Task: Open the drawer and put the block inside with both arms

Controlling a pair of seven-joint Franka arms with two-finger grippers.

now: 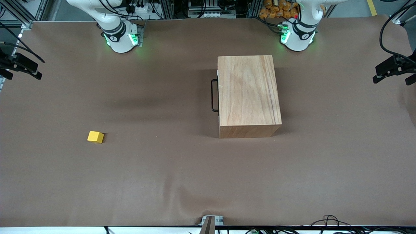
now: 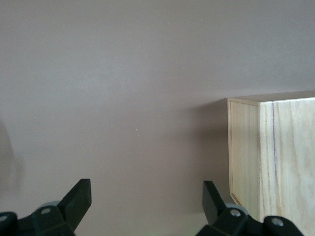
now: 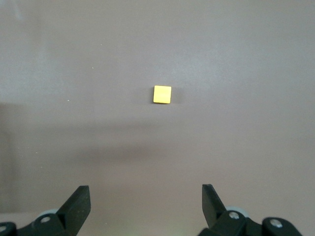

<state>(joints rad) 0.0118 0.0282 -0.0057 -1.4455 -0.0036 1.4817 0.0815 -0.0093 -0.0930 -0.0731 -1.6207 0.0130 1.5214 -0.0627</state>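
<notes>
A large wooden box stands mid-table toward the left arm's end. Its drawer is shut, and the thin black wire handle faces the right arm's end. A small yellow block lies on the mat toward the right arm's end, nearer the front camera than the box. In the right wrist view the block lies well clear of my open, empty right gripper. My left gripper is open and empty, high over the mat beside a corner of the box. Both grippers show at the edges of the front view; both arms wait, raised.
The brown mat covers the whole table. The two arm bases glow green at the table edge farthest from the front camera. My black grippers hang at each end of the table.
</notes>
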